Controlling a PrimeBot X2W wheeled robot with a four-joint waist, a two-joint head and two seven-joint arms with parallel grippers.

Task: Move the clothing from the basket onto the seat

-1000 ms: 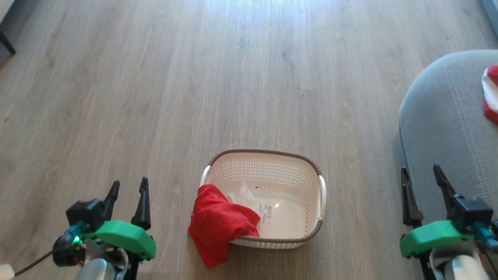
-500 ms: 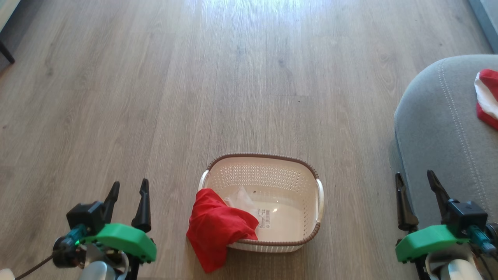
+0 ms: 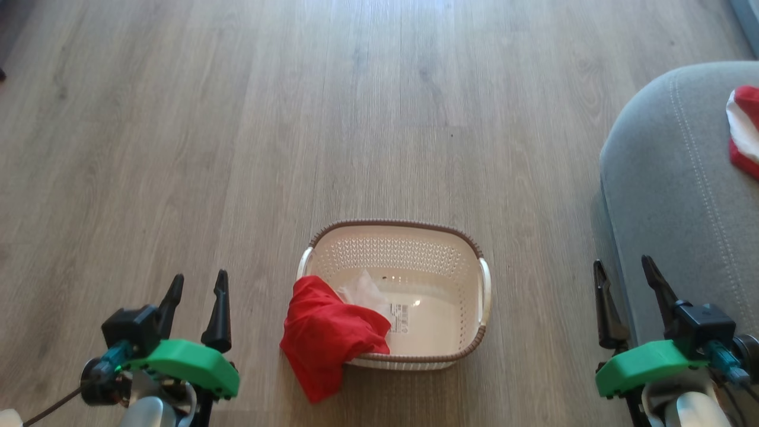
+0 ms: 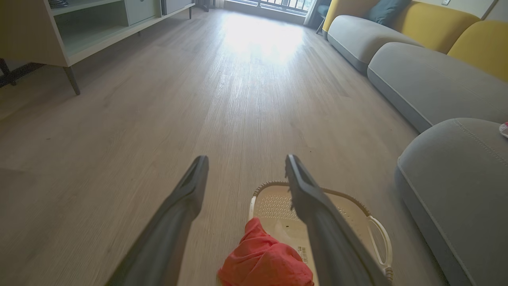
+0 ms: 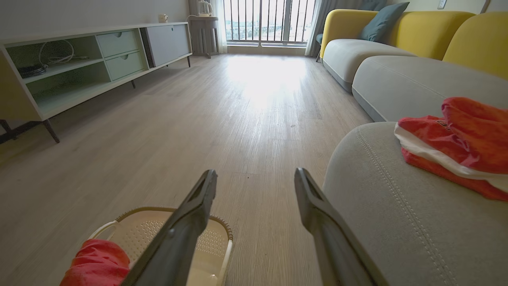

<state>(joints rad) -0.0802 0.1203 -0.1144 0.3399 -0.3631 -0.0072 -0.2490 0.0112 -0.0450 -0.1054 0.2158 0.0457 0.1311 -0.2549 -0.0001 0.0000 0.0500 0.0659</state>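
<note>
Draping basket rim: red garment | seat right | cabinet far left

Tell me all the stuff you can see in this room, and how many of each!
Basket: one, cream with a brown rim, on the floor ahead of the robot.
Red garment: one, red, draped over the basket's left rim.
Thin piece: one, whitish, inside the basket beside the red garment.
Clothes heap: one, red and white, on the seat.
Seat: one, grey, right of the basket.
Floor: one, pale wood.
Cabinet: one, pale, along the left wall.
Pillow: one, dark teal, far end of the room.
Left gripper: one, dark fingers, open, empty.
Right gripper: one, dark fingers, open, empty.
</note>
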